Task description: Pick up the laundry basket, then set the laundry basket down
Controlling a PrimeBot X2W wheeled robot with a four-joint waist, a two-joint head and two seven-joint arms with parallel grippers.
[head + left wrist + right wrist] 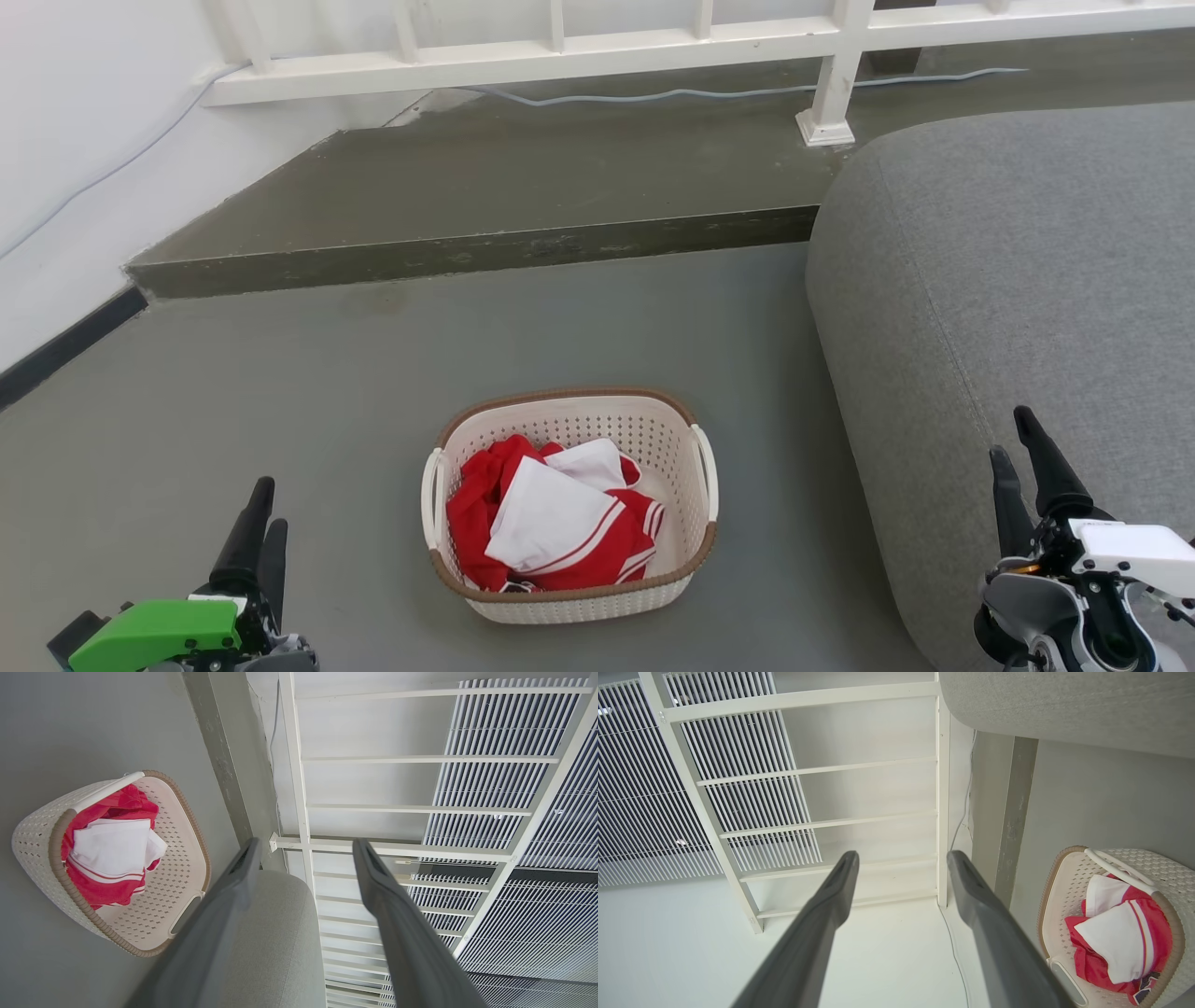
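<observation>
One laundry basket (pixel 579 605) on the grey floor (pixel 280 392), flanked by two empty grippers.
Head view: rounded-rectangular basket, perforated cream plastic, brown woven-look rim, two loop handles, red-and-white cloth (pixel 546 518) inside. It sits between and ahead of left gripper (pixel 269 509) and right gripper (pixel 1011 434), well apart from both, with a grey fabric sofa (pixel 1027 280) beside it. Left wrist view: two fingers spread, basket off left. Right wrist view: two fingers parted, basket lower right.

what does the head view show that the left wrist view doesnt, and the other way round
Head view adds the right gripper, fingers apart, and a green wrist cover. Left wrist view adds a slatted panel behind the white railing. Both show the laundry basket holding red and white clothes, and the grey sofa.
</observation>
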